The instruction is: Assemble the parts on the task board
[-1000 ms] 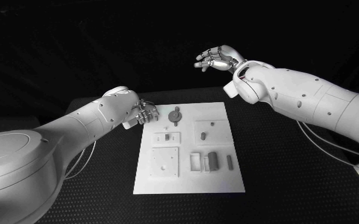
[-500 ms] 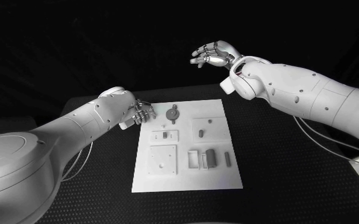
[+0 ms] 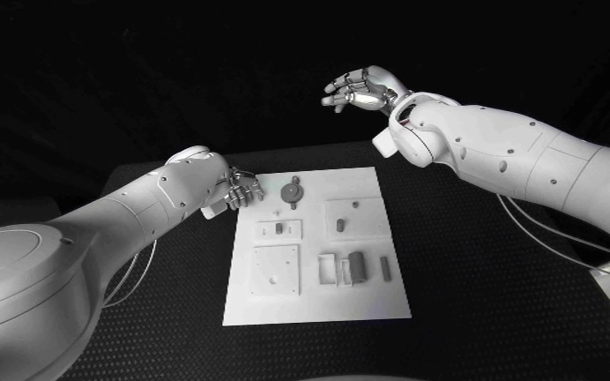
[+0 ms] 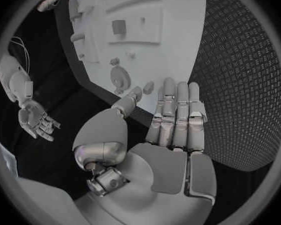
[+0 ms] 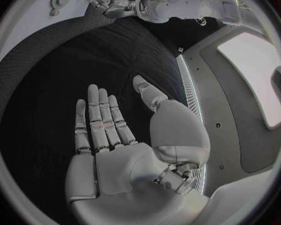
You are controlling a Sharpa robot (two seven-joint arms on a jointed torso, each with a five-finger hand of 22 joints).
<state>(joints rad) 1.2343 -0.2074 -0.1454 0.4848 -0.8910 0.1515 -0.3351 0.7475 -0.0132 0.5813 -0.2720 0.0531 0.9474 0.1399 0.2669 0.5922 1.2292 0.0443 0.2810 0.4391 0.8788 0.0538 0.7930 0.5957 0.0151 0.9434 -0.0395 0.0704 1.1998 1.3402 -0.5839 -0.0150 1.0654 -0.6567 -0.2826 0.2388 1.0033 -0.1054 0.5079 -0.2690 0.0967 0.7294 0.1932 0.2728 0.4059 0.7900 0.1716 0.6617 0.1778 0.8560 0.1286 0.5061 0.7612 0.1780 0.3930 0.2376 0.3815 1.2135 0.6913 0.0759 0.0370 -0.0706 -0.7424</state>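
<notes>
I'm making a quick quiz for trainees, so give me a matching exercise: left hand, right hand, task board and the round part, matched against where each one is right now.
Things:
1. left hand
2. right hand
3. task board
4. round part

Places:
A. flat in the middle of the black table
B. raised beyond the table's far edge, holding nothing
C. low at the board's far left corner, fingers apart
D. on the far end of the board, near the left hand

Pairs: 1-C, 2-B, 3-A, 4-D
</notes>
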